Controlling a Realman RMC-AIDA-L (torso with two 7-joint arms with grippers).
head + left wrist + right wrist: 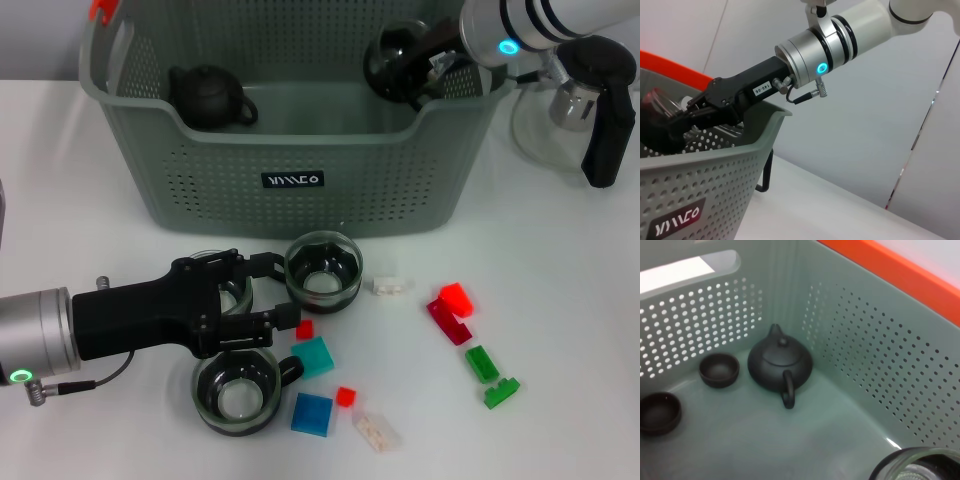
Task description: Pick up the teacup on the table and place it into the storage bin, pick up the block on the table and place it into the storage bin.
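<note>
The large grey-green perforated plastic storage bin (300,180) stands at the far side of the white desk (560,260). The right claw (405,70) is inside the bin near its right wall, and its fingers are clamped on a dark glass teacup (392,58), held above the bin floor. The right wrist view shows the rim of this glass cup (917,465) close to the camera, and on the bin floor a dark round teapot (780,365) with two small dark ceramic cups (719,371) beside it.

The left claw (265,300) lies low over the desk in front of the bin. Its black fingers (270,322) are apart, and a clear glass teacup (225,290) sits on the desk beneath them. A second clear glass teacup (322,272) stands just beside the fingertips, and a third one (238,393) is nearer to the robot.

Small plastic blocks are scattered on the desk: a teal block (314,357), a blue block (312,413), small red blocks (345,396), a white block (390,285), a dark red block (448,320) and green blocks (482,363). A glass kettle with a black handle (585,110) stands to the right of the bin.
</note>
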